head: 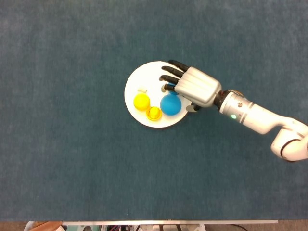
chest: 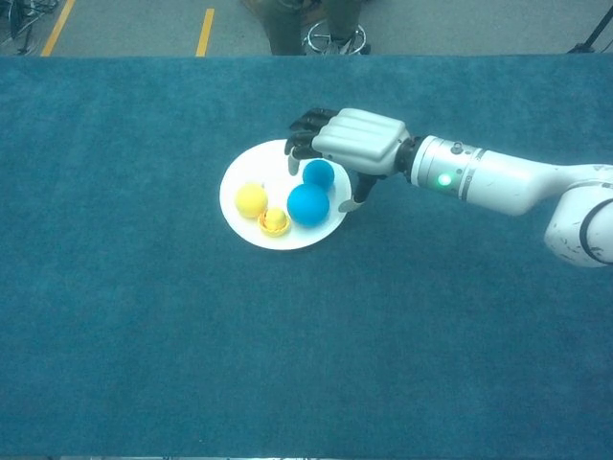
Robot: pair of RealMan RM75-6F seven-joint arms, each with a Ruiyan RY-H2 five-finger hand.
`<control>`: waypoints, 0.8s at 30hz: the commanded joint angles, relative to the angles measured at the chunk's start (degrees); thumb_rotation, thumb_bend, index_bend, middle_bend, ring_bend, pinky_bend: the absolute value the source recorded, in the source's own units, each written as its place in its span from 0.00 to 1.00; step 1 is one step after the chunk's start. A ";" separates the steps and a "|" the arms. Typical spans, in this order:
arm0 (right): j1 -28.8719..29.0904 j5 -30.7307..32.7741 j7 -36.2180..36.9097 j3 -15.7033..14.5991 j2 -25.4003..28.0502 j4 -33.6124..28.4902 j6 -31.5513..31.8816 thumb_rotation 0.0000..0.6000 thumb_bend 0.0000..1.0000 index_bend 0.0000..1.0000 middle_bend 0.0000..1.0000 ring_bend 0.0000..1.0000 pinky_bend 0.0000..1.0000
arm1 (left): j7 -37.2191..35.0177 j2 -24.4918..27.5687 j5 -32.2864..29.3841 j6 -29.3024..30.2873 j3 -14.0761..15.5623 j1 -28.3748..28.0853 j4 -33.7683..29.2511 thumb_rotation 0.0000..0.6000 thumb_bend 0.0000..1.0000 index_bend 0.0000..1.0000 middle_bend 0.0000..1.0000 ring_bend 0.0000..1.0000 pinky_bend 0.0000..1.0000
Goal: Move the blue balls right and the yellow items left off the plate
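A white plate (head: 144,77) (chest: 241,226) sits mid-table. On it lie a large blue ball (head: 170,104) (chest: 307,204), a small blue ball (chest: 318,173), a yellow ball (head: 141,101) (chest: 251,199) and a smaller yellow item (head: 154,113) (chest: 275,222). My right hand (head: 192,86) (chest: 354,142) reaches in from the right, palm down over the plate's right side. Its fingers are spread apart above and past the small blue ball, which it almost hides in the head view. It holds nothing. The left hand shows in neither view.
A small white scrap (head: 141,89) lies on the plate near the yellow ball. Blue cloth (head: 72,159) covers the table all around. A yellow floor line (chest: 205,29) and a stool base (chest: 330,38) lie beyond the far edge.
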 commanded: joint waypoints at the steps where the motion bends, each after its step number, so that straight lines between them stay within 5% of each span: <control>1: 0.22 0.53 0.07 0.11 -0.52 0.45 -0.38 1.00 0.00 0.28 0.19 0.05 0.05 | -0.19 -0.11 0.02 -0.06 -0.05 0.04 0.17 1.00 0.01 0.42 0.49 0.39 0.51; 24: 1.86 0.86 5.82 -2.01 -3.29 3.12 -1.33 1.00 0.00 0.25 0.19 0.05 0.05 | -2.18 -0.71 0.19 -0.52 0.00 0.85 1.99 1.00 0.01 0.42 0.49 0.39 0.51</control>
